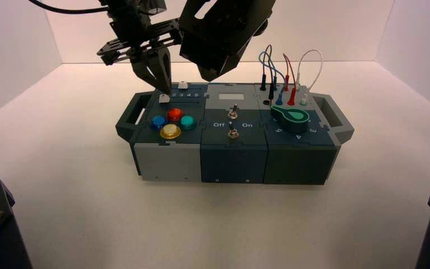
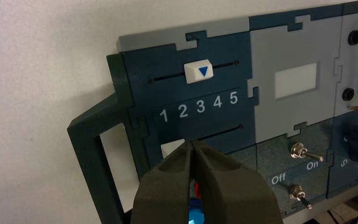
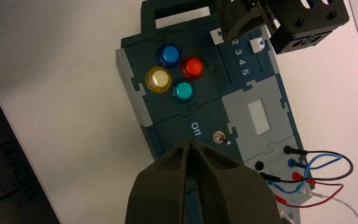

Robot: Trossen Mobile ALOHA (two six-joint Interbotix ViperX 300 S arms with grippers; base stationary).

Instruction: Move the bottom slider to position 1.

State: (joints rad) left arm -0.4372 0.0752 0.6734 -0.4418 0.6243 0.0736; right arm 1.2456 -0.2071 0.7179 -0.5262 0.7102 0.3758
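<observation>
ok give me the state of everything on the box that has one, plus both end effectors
bottom slider: at the digit 1 end of its track
top slider: near digit 3
left end effector: shut, tips against the bottom slider
right end effector: shut, raised over the box's toggle switches
green dial: position unreadable

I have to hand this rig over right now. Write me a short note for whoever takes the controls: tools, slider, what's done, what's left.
Left tool: shut, tips down on the bottom slider at the left end of its slot.
Right tool: shut, hanging idle above the middle of the box, near the toggle switches.
Bottom slider: its white knob sits about under digit 1 of the printed row; the left tool hides part of it.
Top slider: untouched, around the middle of its slot.
Done: slider looks to be at position 1.
Left: lift the left tool clear and confirm the knob's position.
</observation>
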